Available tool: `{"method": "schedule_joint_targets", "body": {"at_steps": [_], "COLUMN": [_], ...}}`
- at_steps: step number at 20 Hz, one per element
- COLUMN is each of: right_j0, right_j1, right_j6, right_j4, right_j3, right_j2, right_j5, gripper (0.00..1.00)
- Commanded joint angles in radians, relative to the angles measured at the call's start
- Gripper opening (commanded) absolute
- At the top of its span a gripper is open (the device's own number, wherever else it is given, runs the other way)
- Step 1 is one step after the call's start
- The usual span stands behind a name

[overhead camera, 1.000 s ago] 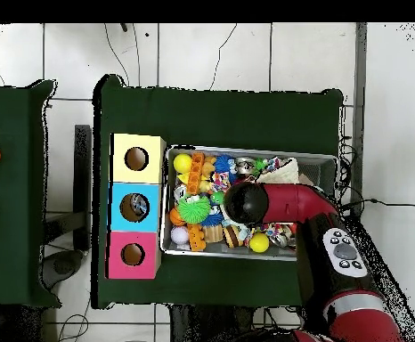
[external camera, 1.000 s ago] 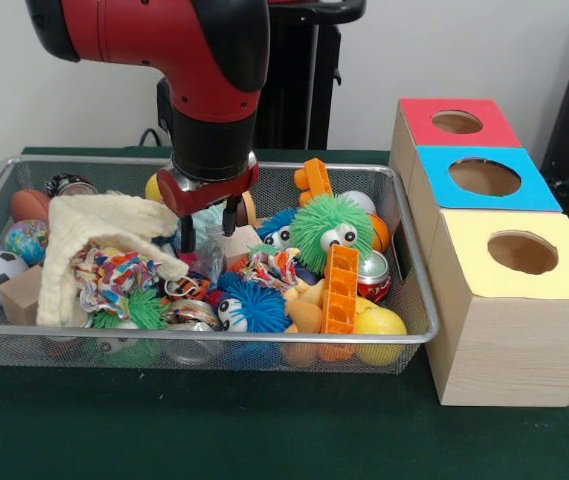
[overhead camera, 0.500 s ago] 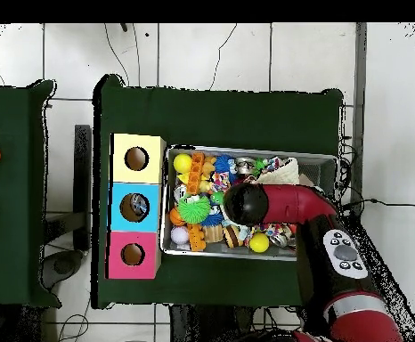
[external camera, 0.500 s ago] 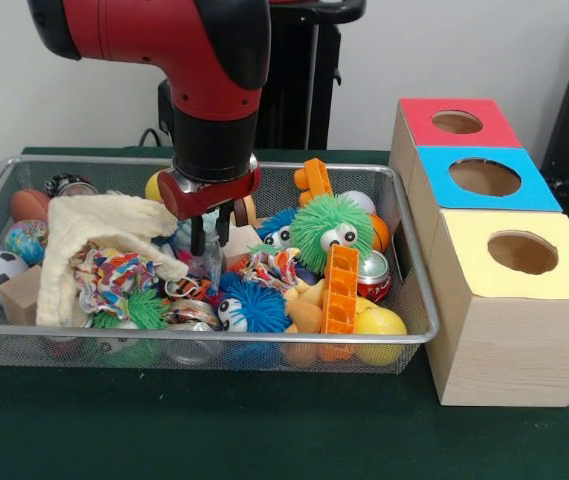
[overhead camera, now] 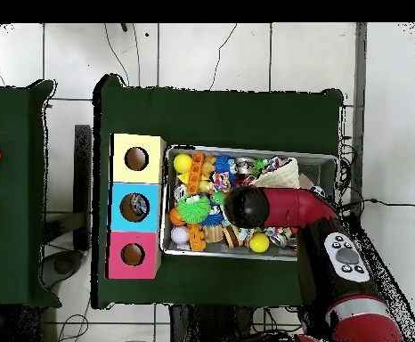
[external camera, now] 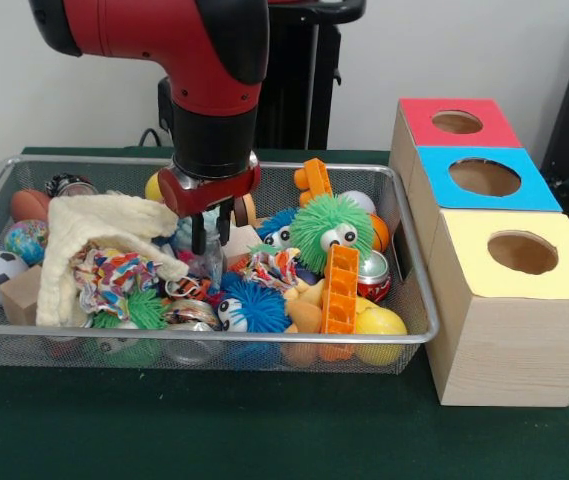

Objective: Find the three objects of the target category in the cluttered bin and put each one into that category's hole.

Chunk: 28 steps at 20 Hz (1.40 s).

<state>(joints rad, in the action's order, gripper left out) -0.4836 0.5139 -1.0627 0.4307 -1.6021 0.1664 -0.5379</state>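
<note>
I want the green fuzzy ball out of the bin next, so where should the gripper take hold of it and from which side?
Probably from straight above, fingers closing across the round body of the green fuzzy ball. It sits on top of the pile in the bin, its upper half uncovered. The orange ladder piece leans against its front and other toys crowd its sides, so a sideways approach looks blocked. The soft spikes should give under the fingers.

Lab: pedestal robot arm [external camera: 179, 60], tiled floor [overhead camera: 211, 53]

Even, bright indoor light from above, both views. Soft shadow under wire bin [external camera: 204, 345] on green cloth [external camera: 214, 425]. Faint sheen on red arm shell [external camera: 179, 40]. Front view mostly crisp, no strong glare
</note>
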Motion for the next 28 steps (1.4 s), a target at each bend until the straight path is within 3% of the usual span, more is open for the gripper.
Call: {"method": "schedule_joint_targets", "body": {"at_steps": [1, 6, 10, 20, 28], "right_j0": [-0.002, 0.046, 0.089, 0.178, 0.234], "right_j1": [0.059, 0.179, 0.227, 0.272, 0.313], "right_j6": [-0.148, -0.167, -0.18, -0.201, -0.215], "right_j4": [-0.062, -0.13, -0.173, -0.273, -0.334], "right_j3": [-0.113, -0.159, -0.162, -0.122, -0.137], "right_j2": [0.078, 0.069, 0.051, 0.034, 0.015], "right_j5": [0.005, -0.104, -0.164, -0.264, -0.293], "gripper": [0.0, 0.0, 0.0, 0.0, 0.0]}}
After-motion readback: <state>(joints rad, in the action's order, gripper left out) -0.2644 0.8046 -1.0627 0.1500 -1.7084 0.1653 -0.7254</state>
